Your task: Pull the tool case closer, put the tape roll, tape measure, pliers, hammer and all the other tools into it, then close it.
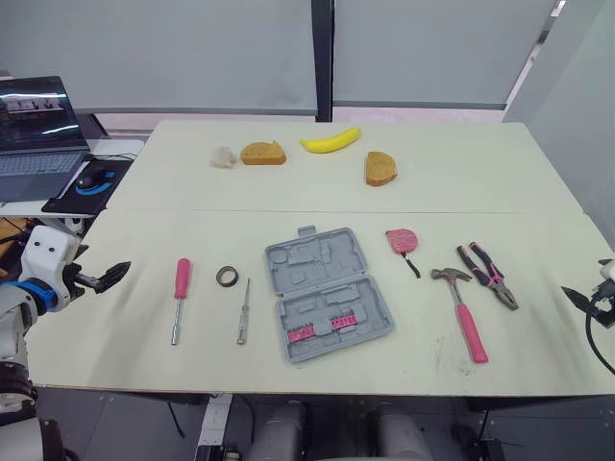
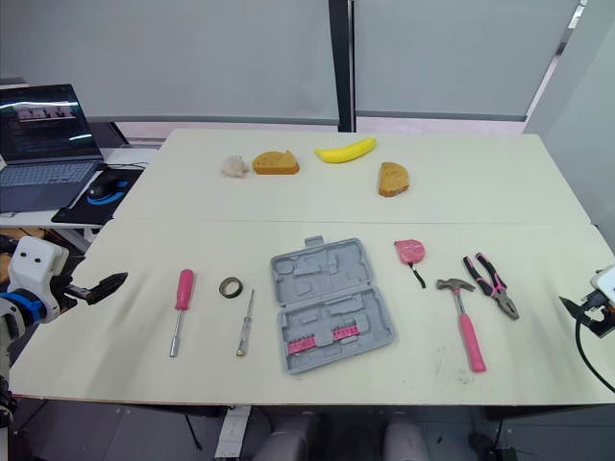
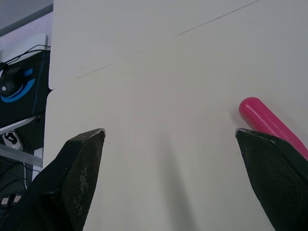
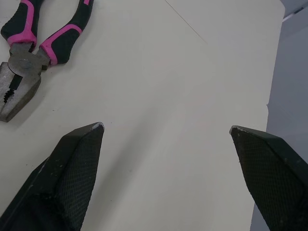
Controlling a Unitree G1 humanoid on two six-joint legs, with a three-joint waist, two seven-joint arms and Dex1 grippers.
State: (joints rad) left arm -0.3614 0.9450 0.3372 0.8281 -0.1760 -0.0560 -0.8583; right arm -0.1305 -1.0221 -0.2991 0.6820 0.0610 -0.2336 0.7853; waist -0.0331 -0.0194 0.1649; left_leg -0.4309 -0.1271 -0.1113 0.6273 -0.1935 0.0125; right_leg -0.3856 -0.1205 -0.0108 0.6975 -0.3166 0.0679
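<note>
An open grey tool case [image 1: 325,293] lies flat in the middle of the near table. Left of it are a thin screwdriver [image 1: 243,311], a dark tape roll [image 1: 228,277] and a pink-handled screwdriver [image 1: 180,288]. Right of it are a pink tape measure [image 1: 401,240], a pink-handled hammer [image 1: 463,313] and pink-and-black pliers [image 1: 490,275]. My left gripper [image 1: 113,275] hovers open at the table's left edge, the pink screwdriver handle [image 3: 267,122] just past one finger. My right gripper [image 1: 579,298] stands open at the right edge, with the pliers [image 4: 33,53] ahead of it.
On the far table sit two bread pieces [image 1: 262,154] [image 1: 380,168], a banana [image 1: 331,141] and a small white lump [image 1: 224,157]. A laptop [image 1: 38,134] and a mouse [image 1: 91,179] rest on a side desk at the left. A seam [image 1: 346,211] joins the two tables.
</note>
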